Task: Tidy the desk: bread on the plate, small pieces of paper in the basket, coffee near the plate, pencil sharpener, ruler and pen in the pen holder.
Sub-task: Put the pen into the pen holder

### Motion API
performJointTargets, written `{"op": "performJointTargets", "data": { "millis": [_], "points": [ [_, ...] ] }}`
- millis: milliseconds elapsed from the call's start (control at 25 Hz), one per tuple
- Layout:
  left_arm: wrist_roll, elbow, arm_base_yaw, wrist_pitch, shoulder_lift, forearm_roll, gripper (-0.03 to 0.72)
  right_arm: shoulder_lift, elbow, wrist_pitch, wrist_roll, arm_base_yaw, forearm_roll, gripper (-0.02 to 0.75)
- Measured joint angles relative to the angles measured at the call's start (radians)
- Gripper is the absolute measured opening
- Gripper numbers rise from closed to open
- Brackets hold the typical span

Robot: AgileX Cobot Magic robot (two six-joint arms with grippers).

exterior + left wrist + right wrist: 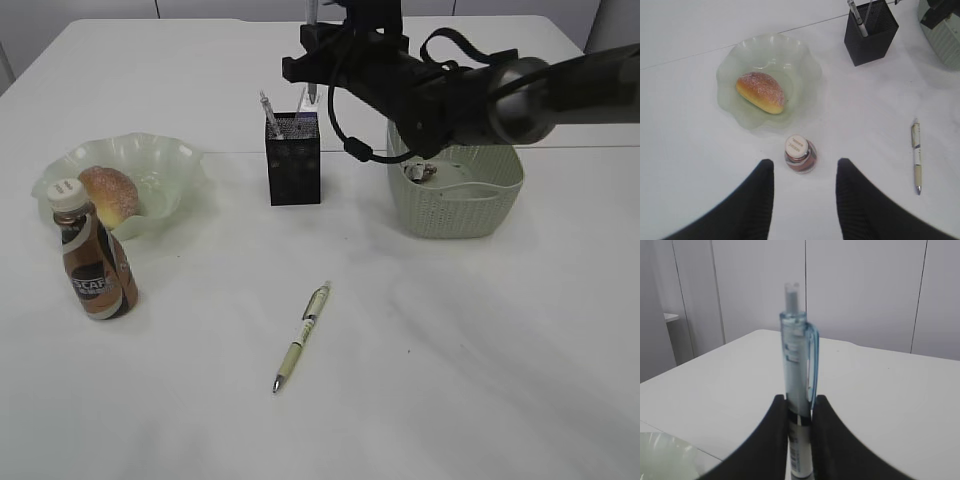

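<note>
My right gripper (313, 58) is shut on a pale blue clear pen (799, 365), held upright just above the black mesh pen holder (294, 158), in which another pen (270, 112) stands. A green pen (302, 336) lies on the desk (450, 350). The bread (108, 192) sits in the wavy green plate (160, 155), with the coffee (92, 265) upright beside it. My left gripper (805, 162) hangs open high above the coffee (800, 154). A small piece of paper (425, 171) lies in the basket (455, 200). Pencil sharpener is out of view.
The right arm stretches from the right edge across the basket to the holder. In the left wrist view the green pen (916, 156) lies well to the right of the bottle, and the holder (871, 32) stands at the top.
</note>
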Motion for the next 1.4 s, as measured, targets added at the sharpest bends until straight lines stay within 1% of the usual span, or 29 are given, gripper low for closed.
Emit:
{"op": "performJointTargets", "data": {
  "millis": [360, 680, 840, 960, 1080, 1280, 1400],
  "points": [
    [0.002, 0.000, 0.000, 0.000, 0.012, 0.113, 0.307, 0.152, -0.152, 0.063, 0.055, 0.000, 0.000, 0.067],
    [0.002, 0.000, 0.000, 0.000, 0.012, 0.120, 0.307, 0.161, -0.188, 0.164, 0.062, 0.000, -0.029, 0.078],
    [0.002, 0.000, 0.000, 0.000, 0.012, 0.120, 0.307, 0.161, -0.212, 0.213, 0.071, 0.000, -0.034, 0.138],
    [0.002, 0.000, 0.000, 0.000, 0.012, 0.120, 0.307, 0.161, -0.217, 0.224, 0.083, 0.000, -0.036, 0.236],
    [0.002, 0.000, 0.000, 0.000, 0.012, 0.120, 0.307, 0.161, -0.217, 0.250, 0.085, 0.000, -0.037, 0.305],
    [0.002, 0.000, 0.000, 0.000, 0.012, 0.120, 0.307, 0.159, -0.217, 0.298, 0.114, 0.000, -0.038, 0.325],
    [0.002, 0.000, 0.000, 0.000, 0.012, 0.120, 0.307, 0.120, -0.217, 0.393, 0.156, 0.000, -0.038, 0.326]
  ]
}}
